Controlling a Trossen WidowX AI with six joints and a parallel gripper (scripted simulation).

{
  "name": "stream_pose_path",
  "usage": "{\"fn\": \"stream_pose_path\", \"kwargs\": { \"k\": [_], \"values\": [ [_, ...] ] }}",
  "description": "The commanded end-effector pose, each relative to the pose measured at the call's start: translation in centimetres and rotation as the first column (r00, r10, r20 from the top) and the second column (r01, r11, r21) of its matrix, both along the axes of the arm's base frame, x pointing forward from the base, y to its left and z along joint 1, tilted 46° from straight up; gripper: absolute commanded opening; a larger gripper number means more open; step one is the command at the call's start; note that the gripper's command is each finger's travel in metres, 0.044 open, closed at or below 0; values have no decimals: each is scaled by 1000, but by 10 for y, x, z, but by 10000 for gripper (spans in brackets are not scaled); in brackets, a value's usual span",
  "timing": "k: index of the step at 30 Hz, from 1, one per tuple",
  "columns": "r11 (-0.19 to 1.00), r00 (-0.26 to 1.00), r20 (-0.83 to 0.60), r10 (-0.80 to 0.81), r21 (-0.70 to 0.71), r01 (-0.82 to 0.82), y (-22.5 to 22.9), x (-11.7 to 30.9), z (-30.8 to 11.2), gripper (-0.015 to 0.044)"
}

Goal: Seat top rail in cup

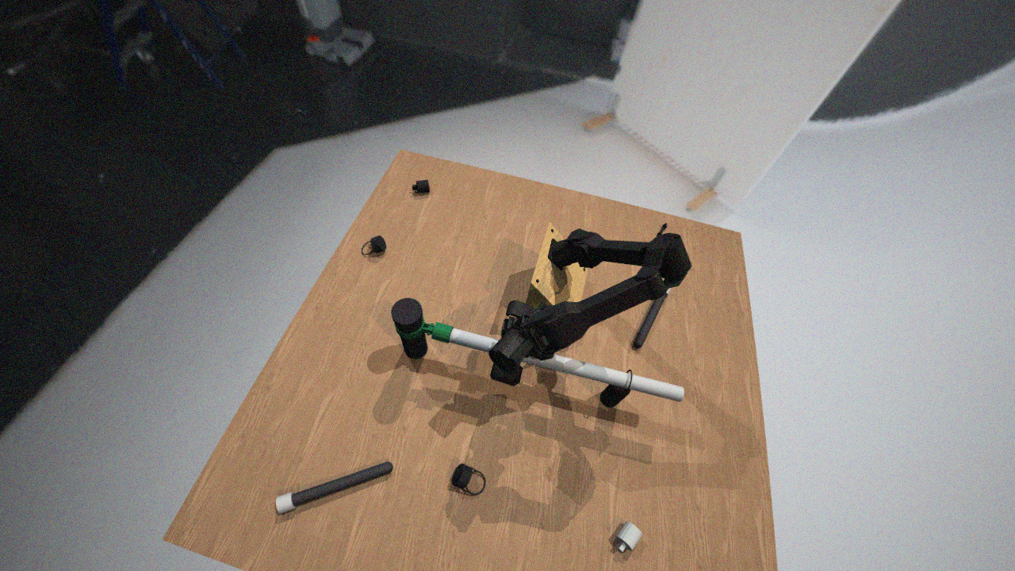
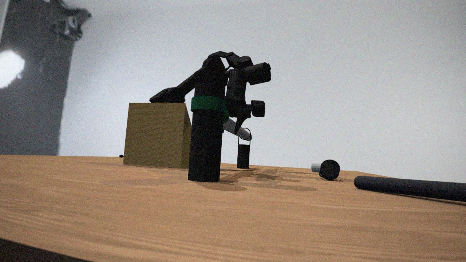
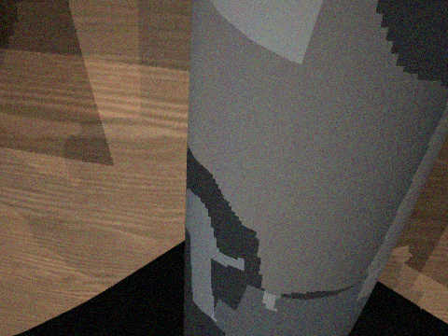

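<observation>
The white top rail (image 1: 588,369) (image 2: 246,134) (image 3: 289,140) runs through the wire loop on the short black post (image 1: 614,395) (image 2: 243,156). Its other end meets the mouth of the green rail-end cup (image 1: 441,332) (image 2: 225,116), with no gap visible in the top view. The depth inside cannot be told. The cup hangs from the green brace band (image 2: 208,103), high on the big black post (image 1: 414,345) (image 2: 205,146) near its cap. My gripper (image 1: 516,349) (image 2: 231,126) (image 3: 256,261) is shut on the rail, between cup and loop, nearer the cup. The cut end is hidden in the wrist view.
The arm's base stands on a wooden block (image 1: 542,280) (image 2: 156,135) behind the rail. A dark rod with a white end (image 1: 340,483) and a loose loop cap (image 1: 461,476) (image 2: 329,169) lie in front. A white fitting (image 1: 628,537) lies front right. Another rod (image 1: 649,319) lies behind the rail.
</observation>
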State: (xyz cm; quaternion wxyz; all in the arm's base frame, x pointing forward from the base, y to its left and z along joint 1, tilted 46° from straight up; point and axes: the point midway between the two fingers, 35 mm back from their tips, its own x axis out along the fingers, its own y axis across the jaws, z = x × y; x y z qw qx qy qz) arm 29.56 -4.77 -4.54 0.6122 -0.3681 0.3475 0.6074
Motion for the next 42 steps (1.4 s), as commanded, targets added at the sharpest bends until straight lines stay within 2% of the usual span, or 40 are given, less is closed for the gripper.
{"fn": "stream_pose_path", "kwargs": {
  "k": [1,42],
  "values": [
    [1000,1000,2,1,-7,-1,-3,1,1,0],
    [1000,1000,-8,6,5,-6,0,0,0,0]
  ]
}}
